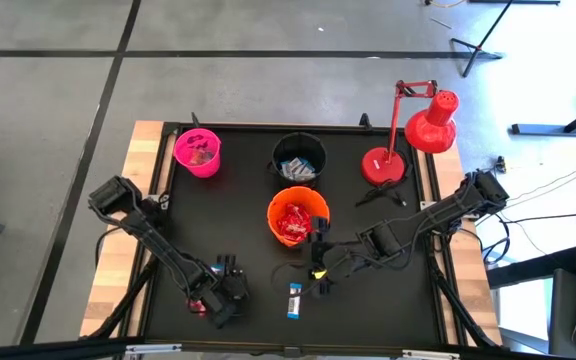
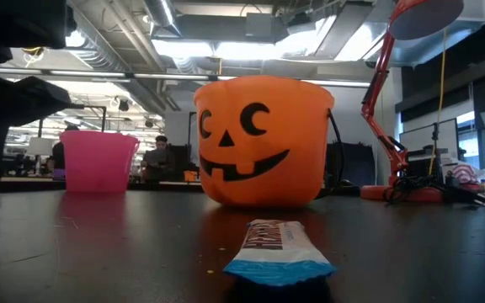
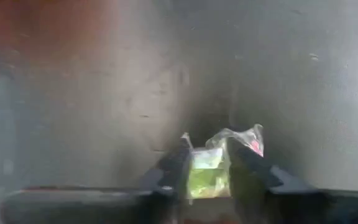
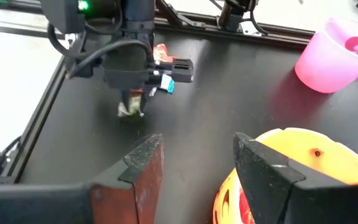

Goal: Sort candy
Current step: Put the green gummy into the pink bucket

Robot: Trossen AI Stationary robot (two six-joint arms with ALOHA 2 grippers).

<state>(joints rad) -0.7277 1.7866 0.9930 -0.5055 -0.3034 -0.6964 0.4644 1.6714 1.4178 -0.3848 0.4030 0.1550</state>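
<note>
Left wrist view — crinkly clear-wrapped candy (image 3: pixel 219 165), pinched.

Open-plan lab, exposed ceiling ducts (image 2: pixel 125 38)

A blue-and-white candy bar (image 2: pixel 272 251) lies flat on the dark counter (image 2: pixel 411 244) close to the camera, its crimped blue end facing forward. Behind it stands an orange bucket (image 2: pixel 263 141) with a black jack-o'-lantern face, and a pink bucket (image 2: pixel 98 161) stands farther back toward the left. A red desk lamp (image 2: pixel 398 109) rises at the right, a dark blurred arm (image 2: pixel 7 109) fills the left edge, and a person (image 2: pixel 160 160) sits in the room beyond.
</note>
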